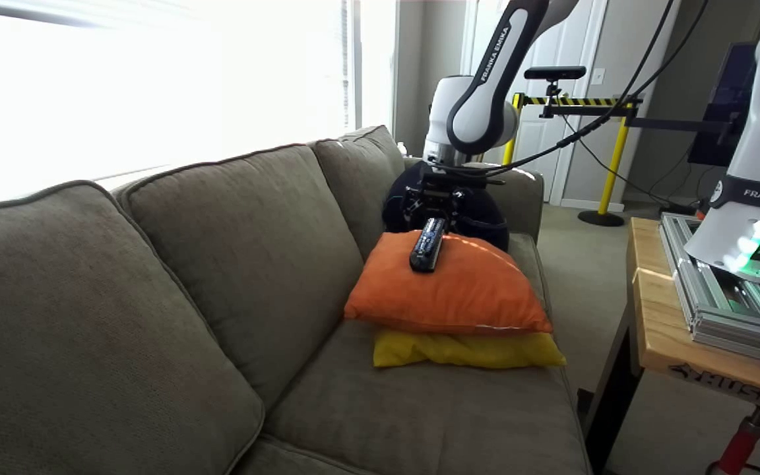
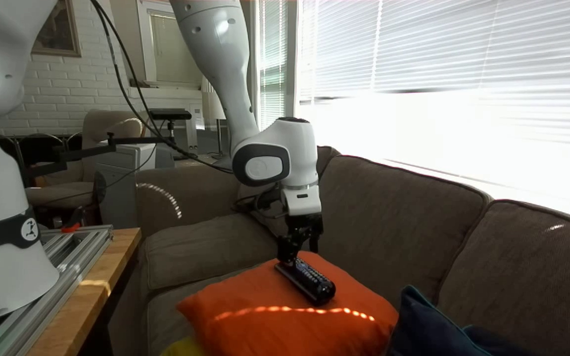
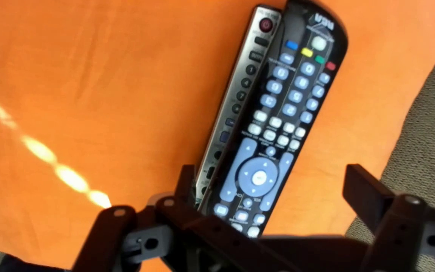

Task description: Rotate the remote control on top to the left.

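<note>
A grey-brown sofa point(image 1: 221, 224) fills much of both exterior views. Over its seat reaches the white arm point(image 2: 220, 64): the base stands upright, the forearm slants down from beyond the top of the frame, the wrist bends, and the last section hangs almost straight down. The base is mounted on a wooden workbench point(image 1: 657, 316) beside the sofa.

An orange cushion point(image 1: 466, 290) lies on the seat under the end of the arm, with a dark navy bundle point(image 2: 426, 329) just beside it and a yellow cushion point(image 1: 466, 351) beneath it.

The gripper point(image 3: 272, 177) points down at the orange cushion, its fingers spread wide. Between them, face up on the pile, the black remote control point(image 3: 278, 113) runs diagonally across the wrist view, one end passing under the gripper. It overlaps the long edge of a silver-faced remote point(image 3: 238, 100) on the orange cushion. The finger at the left of the wrist view stands right by the silver-faced remote; whether they touch, I cannot tell. The finger at the right stands apart from both remotes.
</note>
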`<state>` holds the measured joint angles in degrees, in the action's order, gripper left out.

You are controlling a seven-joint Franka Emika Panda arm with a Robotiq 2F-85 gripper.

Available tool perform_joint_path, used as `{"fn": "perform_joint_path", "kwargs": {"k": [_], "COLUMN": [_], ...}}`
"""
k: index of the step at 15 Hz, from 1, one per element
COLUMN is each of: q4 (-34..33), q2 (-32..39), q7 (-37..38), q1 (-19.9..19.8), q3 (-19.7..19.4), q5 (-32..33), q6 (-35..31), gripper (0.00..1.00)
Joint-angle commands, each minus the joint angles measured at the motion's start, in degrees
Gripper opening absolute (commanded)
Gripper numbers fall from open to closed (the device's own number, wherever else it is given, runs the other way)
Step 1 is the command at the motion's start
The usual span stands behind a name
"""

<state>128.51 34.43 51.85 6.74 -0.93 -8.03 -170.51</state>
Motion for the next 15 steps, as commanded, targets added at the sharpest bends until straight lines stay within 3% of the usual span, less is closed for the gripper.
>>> {"fn": "perform_joint_path", "kwargs": {"k": [1,10,11,12,15], "q4": [-1.8,-3.5,-3.7,-3.9,-4.2], "q2": [2.7,5.2,5.5,5.7,5.9], "q7": [-3.3,-3.5,-3.5,-3.7,-3.8], "q1": [-1.0,-1.2,-1.3,-1.5,-1.7], "q3": [1.4,1.2,1.2,1.3,1.4], "q5": [-4.0,-6.8,-7.0,-7.1,-7.2], "q6": [-3.4,-3.5,-3.4,-3.3,-3.3], "gripper": [1.0,1.0,0.75,0.74,0.53]}}
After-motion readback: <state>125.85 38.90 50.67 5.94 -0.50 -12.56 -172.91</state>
